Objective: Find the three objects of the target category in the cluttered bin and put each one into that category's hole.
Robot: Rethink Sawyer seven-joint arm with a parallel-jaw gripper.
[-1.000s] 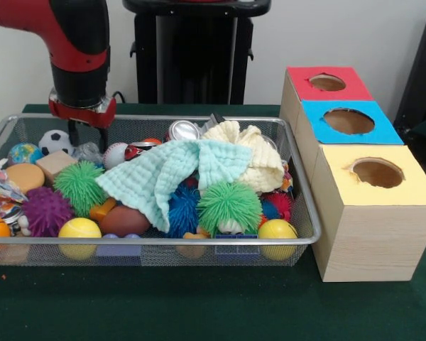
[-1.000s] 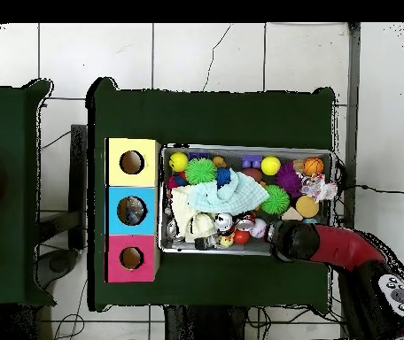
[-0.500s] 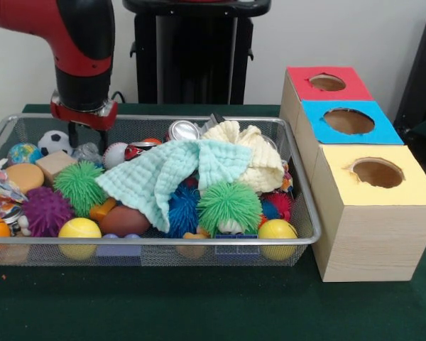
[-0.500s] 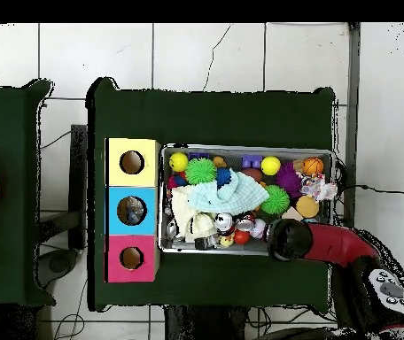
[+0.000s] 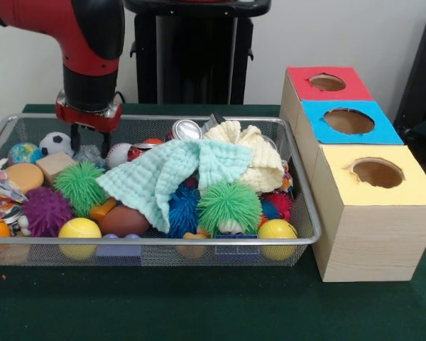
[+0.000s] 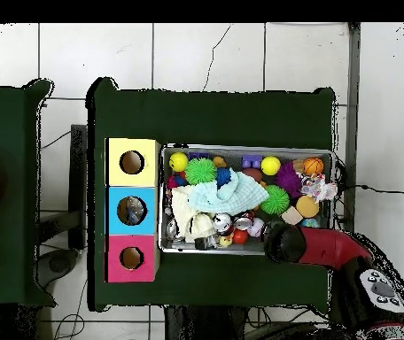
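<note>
The green table (image 5: 199, 305) carries the wire bin (image 5: 163, 241) and, just beside its end, a row of three boxes topped yellow (image 5: 412, 188), blue (image 5: 387, 131) and red (image 5: 298, 78), each with one round hole. The red arm (image 5: 85, 35) comes down over the far corner of the bin, away from the boxes. Your task line does not name the category, so you must judge the targets from what lies in reach. A mint cloth (image 5: 163, 174) and a cream cloth (image 5: 255, 160) cover the middle of the heap and may hide some of them. The gripper (image 5: 91, 142) hangs with its two fingers spread and nothing between them. It sits just above a crumpled clear wrapper (image 5: 91, 154), with a soccer ball (image 5: 53, 142) to one side and a baseball (image 5: 117, 153) to the other. If a ball is your target, shift sideways until the fingers straddle it squarely before you descend, because coming straight down looks likely to catch the wrapper instead. Keep the fingers clear of the mesh wall behind and of the green spiky ball (image 5: 78, 186) in front. Close only once both pads sit past the widest part, as a round ball will likely squirt out of a shallow pinch.
</note>
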